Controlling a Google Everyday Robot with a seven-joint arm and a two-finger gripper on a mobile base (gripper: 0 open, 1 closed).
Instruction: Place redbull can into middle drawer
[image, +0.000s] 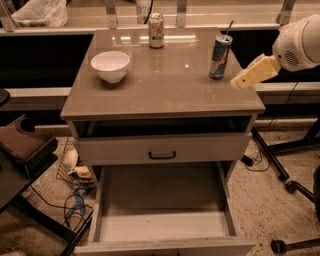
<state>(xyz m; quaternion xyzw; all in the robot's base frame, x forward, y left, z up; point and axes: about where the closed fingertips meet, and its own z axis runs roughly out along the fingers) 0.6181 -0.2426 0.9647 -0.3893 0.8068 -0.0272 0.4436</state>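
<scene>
The bench (165, 85) fills the middle of the view, a grey-brown cabinet with a glossy top. Below it the drawer (162, 227) is pulled far out toward the camera, nearly as wide as the cabinet, its pale floor bare between low side walls. Above the drawer sits the upper front (200, 148) with a small black handle, and a dark gap runs between that front and the bench top.

The white arm (300, 42) comes in from the right edge, level with the back of the bench. A white bowl (110, 65) stands on the left part of the top. The redbull can (220, 56) stands upright on the right rear part, well above the drawer and not in it. A green can (156, 30) stands upright at the back edge, near the middle.

The gripper (237, 82), a pale yellow wedge, hangs over the right edge of the bench, just right of the redbull can and not touching it, with its tip pointing down and left. Whether the jaws are released or clenched cannot be told.
</scene>
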